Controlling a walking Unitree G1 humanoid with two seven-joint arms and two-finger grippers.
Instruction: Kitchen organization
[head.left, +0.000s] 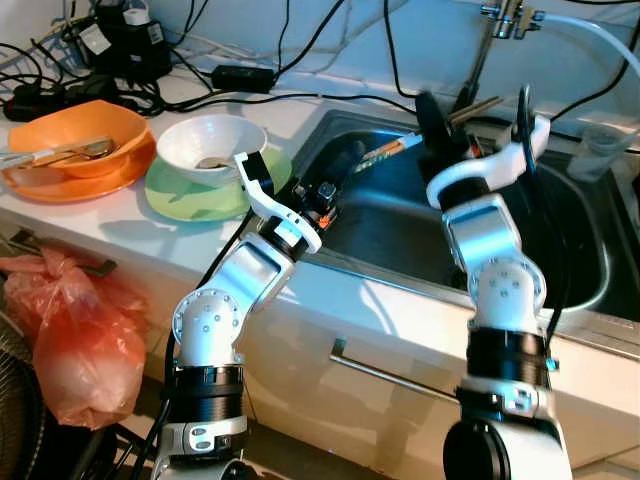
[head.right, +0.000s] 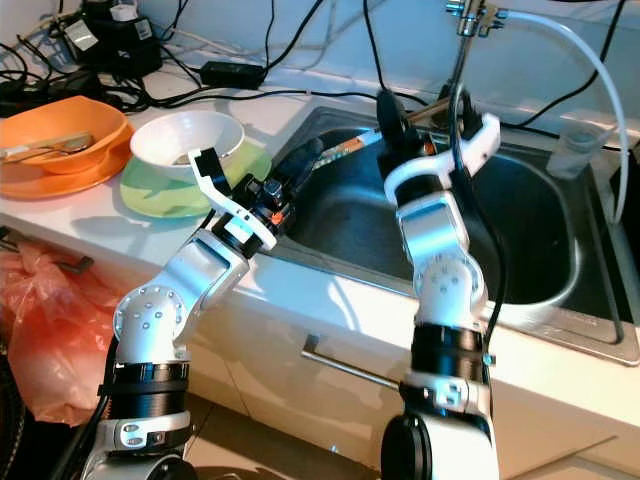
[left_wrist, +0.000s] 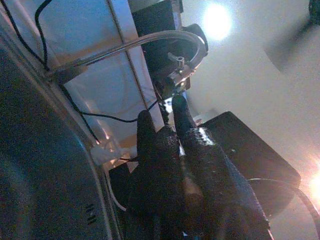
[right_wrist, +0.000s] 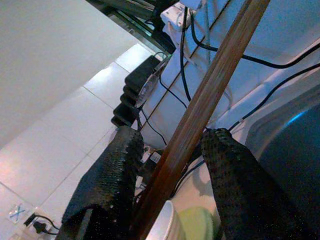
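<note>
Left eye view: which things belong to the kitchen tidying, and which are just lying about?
Job: wooden stick in right jaws, patterned stick in left jaws, sink, white bowl, orange bowl.
Lying about: cables, red bag, plastic cup.

Open sink basin, cable-cluttered counter

Home kitchen: steel sink, tap, counter with bowls

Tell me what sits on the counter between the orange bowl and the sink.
In the left eye view, a white bowl on a green plate sits between the orange bowl and the sink.
</note>
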